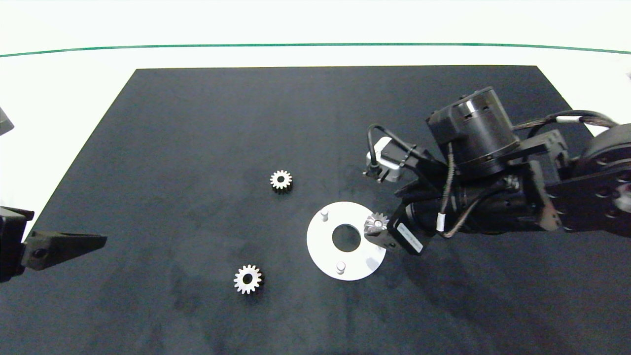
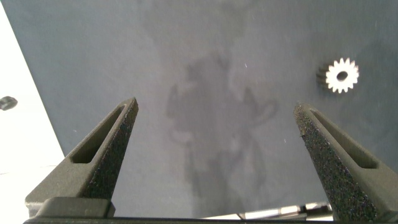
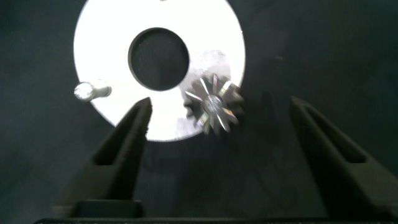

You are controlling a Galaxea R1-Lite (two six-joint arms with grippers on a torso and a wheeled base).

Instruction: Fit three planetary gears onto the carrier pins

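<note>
— While the right gripper [image 1: 379, 235] hangs over the white disc [image 1: 325, 249], what is it actually holding?

— Nothing, as far as the wrist view tells: its two grey fingers [image 3: 121, 149] stand wide apart, and one planetary gear [image 3: 214, 104] sits between them, touching neither. That gear is on the disc's edge nearest the right arm, with a bright pin tip showing in its centre hole (so it looks seated on a carrier pin, though how far down I cannot tell).

— And the other carrier pins?

— Two stand bare on the disc: one [image 1: 324, 214] at the far side, one [image 1: 340, 267] at the near side. Between them is the disc's large centre hole.

— Where are the remaining gears?

— Both lie flat on the black mat [image 1: 197, 123], well apart from the disc. One [image 1: 281, 180] is beyond it and toward the left arm; the other [image 1: 247, 279] is nearer the camera, also on the left side.

— What about the left gripper [image 1: 74, 244]?

— It sits at the left edge of the mat, high over the cloth. Its fingers [image 2: 109, 146] are spread wide with only bare mat between them (one loose gear shows off to the side in its wrist view, well clear of the fingers).
</note>
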